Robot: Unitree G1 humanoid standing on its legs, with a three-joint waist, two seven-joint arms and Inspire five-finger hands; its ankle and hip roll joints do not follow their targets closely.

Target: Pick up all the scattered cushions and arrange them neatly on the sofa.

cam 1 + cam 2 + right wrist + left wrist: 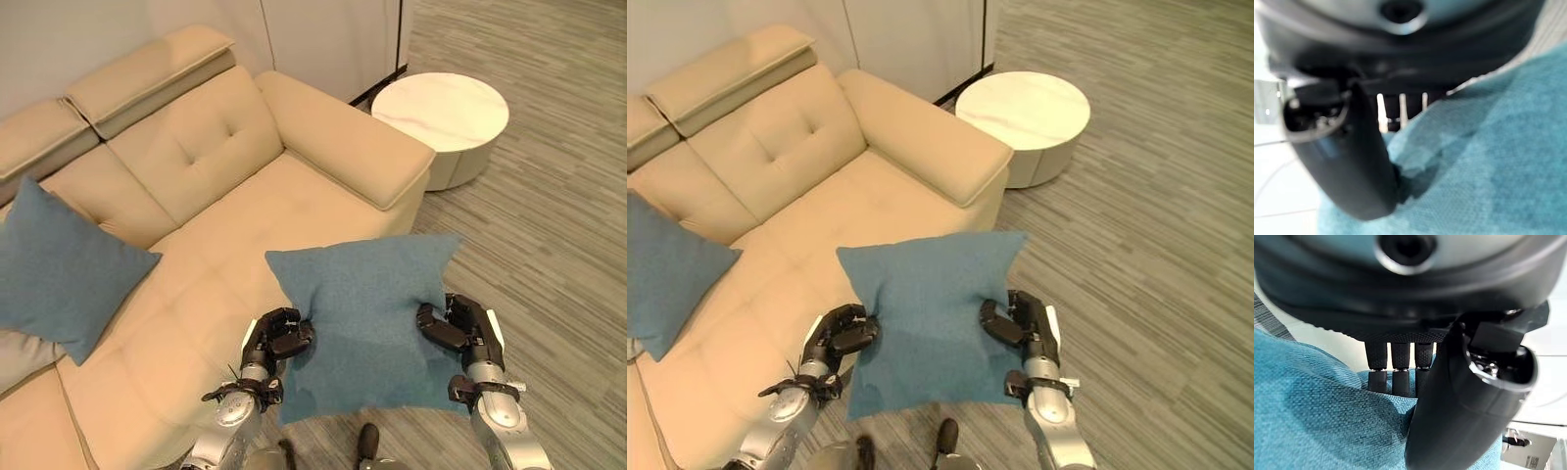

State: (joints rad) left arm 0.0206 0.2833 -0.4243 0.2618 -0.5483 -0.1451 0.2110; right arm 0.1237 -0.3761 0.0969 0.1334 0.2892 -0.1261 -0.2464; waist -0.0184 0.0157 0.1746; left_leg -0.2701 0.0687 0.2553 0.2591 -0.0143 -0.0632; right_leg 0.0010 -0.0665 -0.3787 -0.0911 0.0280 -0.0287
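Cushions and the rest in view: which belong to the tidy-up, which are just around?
Job:
held cushion, gripped by left hand and right hand
second cushion, leaning on the sofa back
sofa

Just around:
round table
cabinet

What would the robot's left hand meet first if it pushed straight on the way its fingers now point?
The blue cushion itself: the left hand is already clamped on its edge, fingers pointing inward across it toward the right hand, which grips the opposite edge. Depth is hard to judge beyond that.

Soft, even indoor light; head views crisp, right wrist view blurred up close.
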